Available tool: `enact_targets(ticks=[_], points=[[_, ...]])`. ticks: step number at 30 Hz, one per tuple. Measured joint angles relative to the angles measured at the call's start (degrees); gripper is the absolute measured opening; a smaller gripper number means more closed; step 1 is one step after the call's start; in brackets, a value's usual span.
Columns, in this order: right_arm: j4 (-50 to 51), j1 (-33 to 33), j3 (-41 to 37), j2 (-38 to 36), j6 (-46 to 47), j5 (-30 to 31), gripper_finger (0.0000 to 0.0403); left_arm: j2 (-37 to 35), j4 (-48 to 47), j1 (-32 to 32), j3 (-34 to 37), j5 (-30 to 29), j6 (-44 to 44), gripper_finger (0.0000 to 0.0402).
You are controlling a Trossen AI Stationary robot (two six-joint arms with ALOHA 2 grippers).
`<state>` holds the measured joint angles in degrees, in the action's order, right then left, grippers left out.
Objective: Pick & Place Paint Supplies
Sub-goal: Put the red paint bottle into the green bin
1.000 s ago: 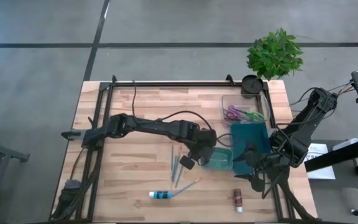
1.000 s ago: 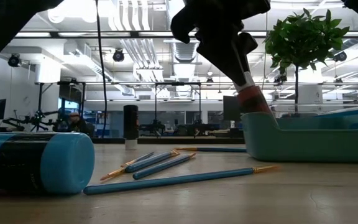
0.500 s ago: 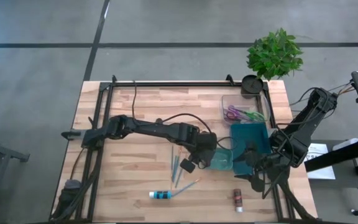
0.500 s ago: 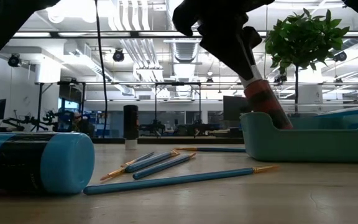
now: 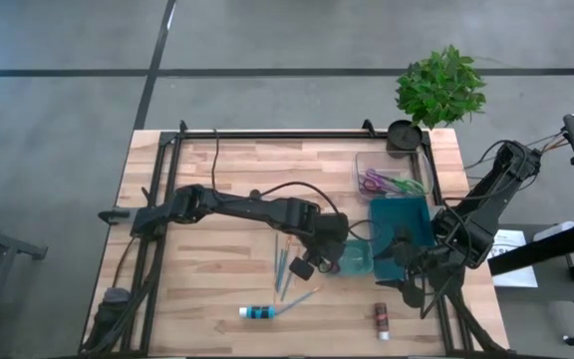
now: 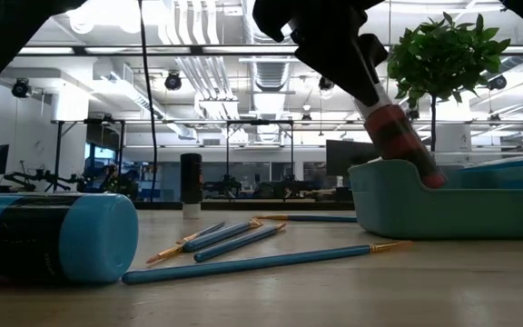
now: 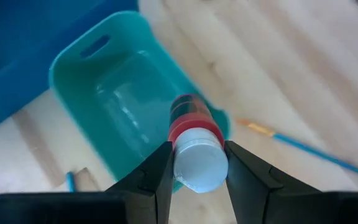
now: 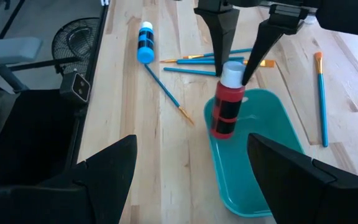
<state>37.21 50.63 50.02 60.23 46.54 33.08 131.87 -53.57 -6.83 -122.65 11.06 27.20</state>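
We see the left claw (image 7: 196,163) pinching a red paint tube (image 7: 192,134) by its white cap, lower end dipped into the small teal tray (image 7: 98,68). Brushes (image 8: 194,61) and a blue tube (image 8: 145,42) lie nearby on the table (image 5: 227,175). The right claw (image 8: 188,165) hangs wide beside the tray.
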Motion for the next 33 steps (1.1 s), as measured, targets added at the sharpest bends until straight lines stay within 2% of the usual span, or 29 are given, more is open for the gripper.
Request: enact_targets(ticks=[5, 13, 33], points=[[-0.09, 0.0, 0.0, 0.0, 0.0, -0.02, 0.0302, -0.09, -0.12, 0.17, 0.0, -5.35, 2.43, 0.012], [-0.09, 0.0, -0.02, 0.0, -0.24, 0.0, 0.0302, -0.13, -2.88, 0.17, 0.0, -8.16, 5.62, 0.0121], [-0.26, -0.07, -0.02, -0.02, -1.54, 0.08, 0.0302, 0.21, -0.69, 0.98, 0.11, -6.3, 5.38, 0.0123]])
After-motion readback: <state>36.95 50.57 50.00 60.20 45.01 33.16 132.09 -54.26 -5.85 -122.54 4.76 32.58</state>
